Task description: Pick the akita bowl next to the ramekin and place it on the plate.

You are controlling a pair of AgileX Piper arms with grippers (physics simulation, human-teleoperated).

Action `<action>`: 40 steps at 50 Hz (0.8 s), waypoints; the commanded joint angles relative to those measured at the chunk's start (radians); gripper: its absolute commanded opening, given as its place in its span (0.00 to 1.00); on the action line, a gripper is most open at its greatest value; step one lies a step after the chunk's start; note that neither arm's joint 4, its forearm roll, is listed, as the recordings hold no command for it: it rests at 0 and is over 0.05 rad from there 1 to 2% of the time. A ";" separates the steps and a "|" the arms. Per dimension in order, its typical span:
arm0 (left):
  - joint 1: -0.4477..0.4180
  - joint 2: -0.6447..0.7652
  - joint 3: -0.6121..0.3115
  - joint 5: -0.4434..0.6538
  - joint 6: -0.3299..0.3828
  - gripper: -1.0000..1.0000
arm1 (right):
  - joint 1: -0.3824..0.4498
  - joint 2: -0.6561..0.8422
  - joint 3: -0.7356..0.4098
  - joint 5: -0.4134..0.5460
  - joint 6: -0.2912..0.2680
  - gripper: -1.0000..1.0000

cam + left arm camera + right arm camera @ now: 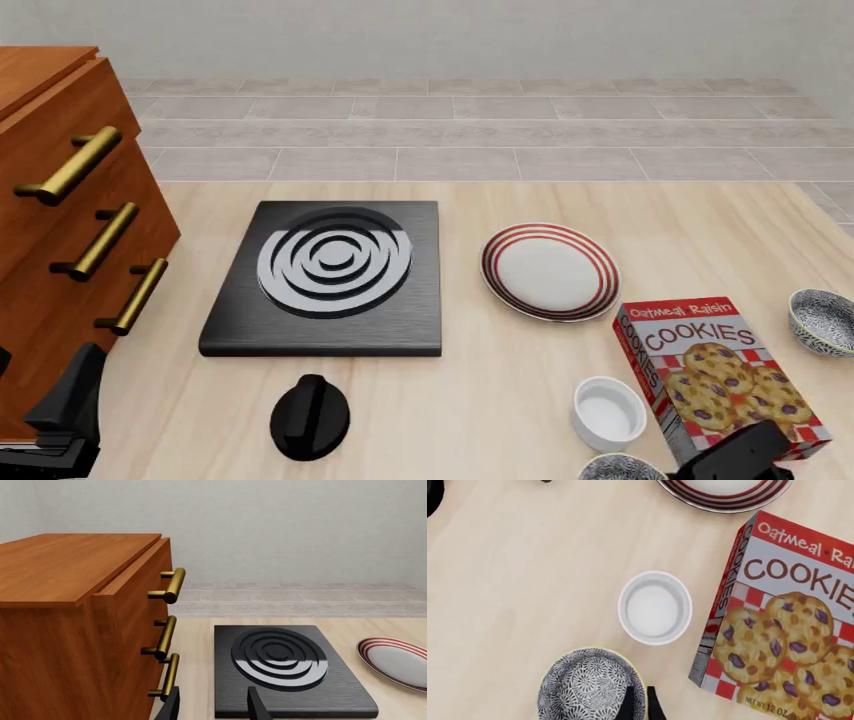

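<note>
Grey-speckled akita bowl [590, 686] sits under the right tool [639, 705].

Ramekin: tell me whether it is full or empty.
Empty. The right wrist view looks straight down into the ramekin and shows only its bare white floor; it stands upright between the akita bowl and the cookie box.

Akita bowl [622, 468] cut off by front view's edge.

Cookie box [721, 385]: "Oatmeal Raisin COOKIES"; "NET WT. 12 OZ" at bottom edge.
</note>
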 commanded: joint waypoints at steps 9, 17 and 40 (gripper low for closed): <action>0.000 0.000 0.000 0.000 0.000 1.00 | 0.012 -0.029 -0.027 0.052 0.006 0.00; 0.000 0.000 0.000 0.000 0.000 1.00 | 0.022 -0.078 -0.064 0.119 0.012 0.00; 0.000 0.000 0.000 0.000 0.000 1.00 | 0.088 -0.138 -0.127 0.214 0.047 0.00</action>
